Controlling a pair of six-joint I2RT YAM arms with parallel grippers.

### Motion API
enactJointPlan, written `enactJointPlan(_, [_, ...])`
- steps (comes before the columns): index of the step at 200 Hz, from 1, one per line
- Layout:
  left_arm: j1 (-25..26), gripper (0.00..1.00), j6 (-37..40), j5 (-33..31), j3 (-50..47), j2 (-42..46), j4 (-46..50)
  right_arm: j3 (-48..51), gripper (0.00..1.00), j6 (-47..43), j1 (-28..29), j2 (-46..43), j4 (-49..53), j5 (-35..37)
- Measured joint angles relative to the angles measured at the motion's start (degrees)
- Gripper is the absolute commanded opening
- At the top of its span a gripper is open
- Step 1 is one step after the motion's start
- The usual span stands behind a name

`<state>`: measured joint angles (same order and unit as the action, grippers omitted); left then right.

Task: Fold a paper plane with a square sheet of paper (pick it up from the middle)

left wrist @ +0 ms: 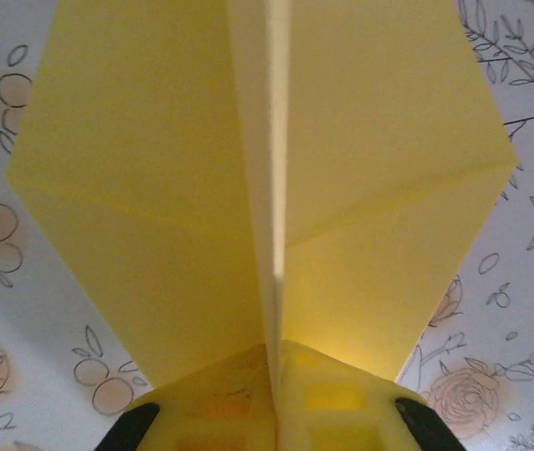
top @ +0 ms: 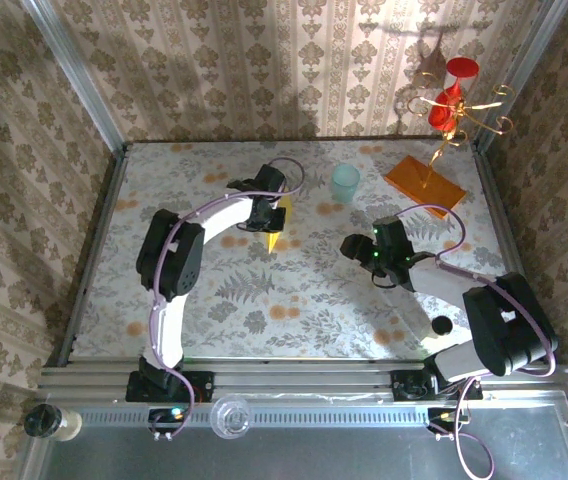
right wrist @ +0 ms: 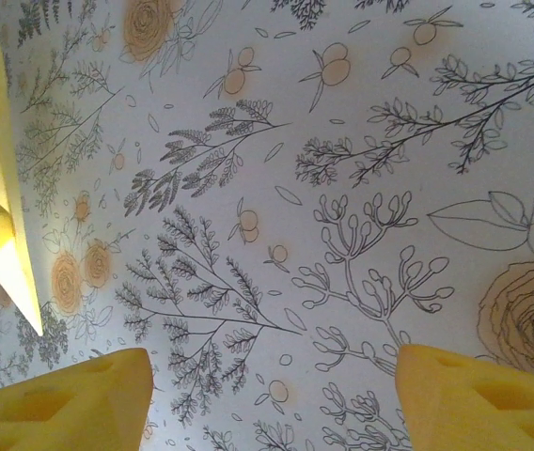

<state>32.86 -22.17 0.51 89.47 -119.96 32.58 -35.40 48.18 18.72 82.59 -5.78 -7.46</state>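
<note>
Pinched shut on the centre crease, the left gripper (left wrist: 274,376) holds the narrow, pointed yellow paper plane (left wrist: 267,188) over the floral-printed table (top: 264,290), left of centre. Folding looks finished: point, wings and crease are all formed. Nearby, the right gripper (right wrist: 272,399) hangs with fingers wide apart, holding nothing. Little seems left beyond setting the plane down. A pale teal cup (top: 345,183) stands apart.
</note>
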Motion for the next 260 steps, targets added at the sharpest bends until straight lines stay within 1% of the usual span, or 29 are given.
enactJointPlan(18, [-0.02, 0.13, 0.02, -0.2, 0.31, -0.96, 0.66, 0.0, 0.7, -0.15, -0.39, 0.0, -0.04, -0.7])
enactJointPlan(38, [-0.02, 0.21, 0.26, -0.37, 0.98, -2.1, 1.46, 0.0, 0.7, -0.31, -0.48, 0.0, -0.07, -1.38])
enactJointPlan(63, [0.0, 0.29, 0.66, -0.39, 1.31, -2.69, 1.57, -0.04, 0.7, -0.52, -0.68, 0.39, -0.13, -2.62])
enactJointPlan(116, [0.0, 0.32, 0.59, -0.39, 1.4, -2.91, 1.42, -0.52, 0.7, -0.5, -0.83, 4.33, -0.26, -5.03])
enactJointPlan(164, [0.22, 0.4, -1.01, -1.25, 0.92, -2.95, 0.17, -0.52, 0.71, -0.48, -0.85, 4.55, -0.44, -5.44])
enactJointPlan(195, [0.87, 0.43, -2.05, -2.91, 0.92, -3.1, -0.46, -0.55, 0.71, -0.48, -0.9, 4.55, -0.44, -5.46])
enactJointPlan(260, [0.96, 0.44, -3.17, -4.46, 2.14, -3.87, -0.9, -1.42, 0.71, -0.48, -0.96, 4.57, -0.44, -5.51])
